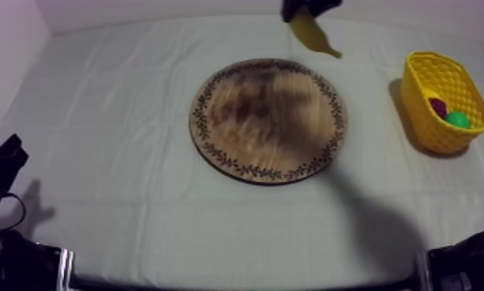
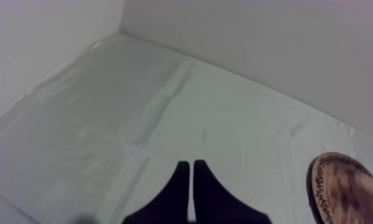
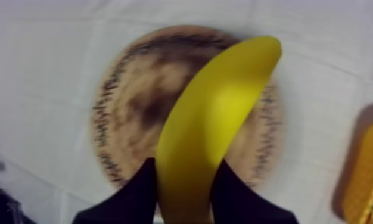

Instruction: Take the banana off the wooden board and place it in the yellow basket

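My right gripper [image 1: 303,9] hangs high above the far edge of the round wooden board [image 1: 267,118], shut on the yellow banana [image 1: 313,33], which dangles below it. In the right wrist view the banana [image 3: 210,128] sits clamped between the black fingers [image 3: 138,190], with the bare board [image 3: 138,110] far below it. The yellow basket [image 1: 444,100] stands at the table's right side; a corner of the basket [image 3: 364,173] appears beside the board. My left gripper [image 2: 191,173] rests shut as a narrow wedge over the cloth, near the table's left front edge [image 1: 5,159].
Inside the basket lie a small red fruit [image 1: 438,106] and a green round fruit [image 1: 458,120]. The board's rim [image 2: 320,190] shows beyond my left gripper. Walls close off the table at the back and left.
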You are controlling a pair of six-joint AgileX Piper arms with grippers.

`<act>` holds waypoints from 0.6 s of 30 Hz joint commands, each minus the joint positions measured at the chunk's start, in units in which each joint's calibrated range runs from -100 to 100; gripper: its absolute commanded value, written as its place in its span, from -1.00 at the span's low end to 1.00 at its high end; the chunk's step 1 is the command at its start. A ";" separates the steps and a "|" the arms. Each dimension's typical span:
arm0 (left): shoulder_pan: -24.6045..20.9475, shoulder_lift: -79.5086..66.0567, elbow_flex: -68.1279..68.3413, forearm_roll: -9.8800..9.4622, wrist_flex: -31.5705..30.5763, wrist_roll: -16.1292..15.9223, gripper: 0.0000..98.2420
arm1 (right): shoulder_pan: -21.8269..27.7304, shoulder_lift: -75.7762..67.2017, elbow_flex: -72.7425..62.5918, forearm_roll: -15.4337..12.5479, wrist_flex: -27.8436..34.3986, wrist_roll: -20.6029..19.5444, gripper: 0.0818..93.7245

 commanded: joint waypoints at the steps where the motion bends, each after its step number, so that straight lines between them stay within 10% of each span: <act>1: -0.02 0.02 -0.02 -0.01 -0.01 0.01 -1.00 | 3.12 -1.59 3.89 0.25 -0.16 1.51 -0.57; 18: -0.02 0.02 -0.02 -0.01 -0.01 0.01 -1.00 | 19.22 -10.33 14.20 4.06 -1.05 10.32 -0.56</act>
